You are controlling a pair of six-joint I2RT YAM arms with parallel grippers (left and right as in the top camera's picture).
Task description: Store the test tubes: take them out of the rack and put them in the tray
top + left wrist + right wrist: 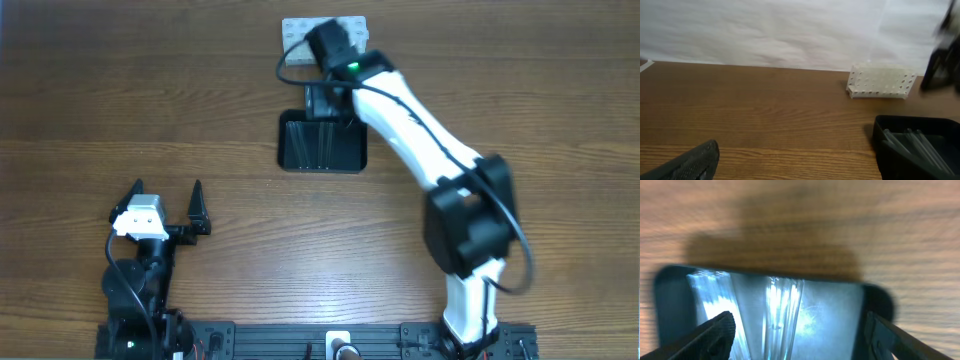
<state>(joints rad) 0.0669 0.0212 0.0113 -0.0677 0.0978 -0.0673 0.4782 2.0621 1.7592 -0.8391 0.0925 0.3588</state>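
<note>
The white test tube rack (345,25) stands at the far middle of the table, partly hidden by my right arm. In the left wrist view I make out no tubes in the rack (881,82). Just in front of it lies the black tray (290,160) with several clear tubes (782,315) lying lengthwise inside. My right gripper (799,322) hangs open above the tray (672,305), with nothing between its fingers (715,332). My left gripper (167,195) rests open near the front left, far from both, holding nothing.
The brown wooden table stretches bare around the rack and tray (890,127). A white wall runs behind the table's far edge. My right arm (420,130) crosses diagonally from the front right to the rack.
</note>
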